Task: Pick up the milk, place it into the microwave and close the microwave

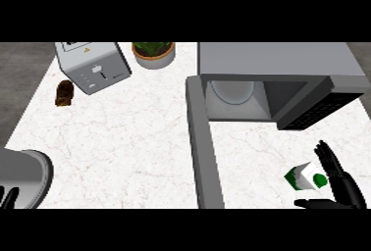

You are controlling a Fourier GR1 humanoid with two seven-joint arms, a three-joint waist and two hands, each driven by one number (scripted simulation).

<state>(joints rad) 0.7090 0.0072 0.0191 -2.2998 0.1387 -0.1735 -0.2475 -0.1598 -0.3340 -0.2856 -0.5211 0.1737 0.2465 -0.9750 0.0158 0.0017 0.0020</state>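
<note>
Closest to me, at the lower left edge, a round grey object, like a pot, fills the corner, and only a few black fingertips of the left hand (9, 197) show in front of it; I cannot tell whether that hand is open or curled.

On the marble counter (123, 142) the microwave (279, 81) stands at the upper right, its door (203, 147) swung fully out toward me, a long grey slab running down the middle of the view. That door lies between the left side of the counter and the milk. Inside the cavity I can see the pale round turntable (233, 92). A toaster (92, 67) sits at the upper left, a potted plant (153, 53) just beside it near the back edge, and a small brown lump (65, 93), which I cannot identify, lies left of the toaster.

My right hand (340, 184) is at the lower right, fingers straight and spread wide, thumb below. The milk (306, 177), a white and green carton, sits tilted between fingers and thumb, right of the door and below the microwave opening. Whether the fingers touch it I cannot say; the wrist is cut off.
</note>
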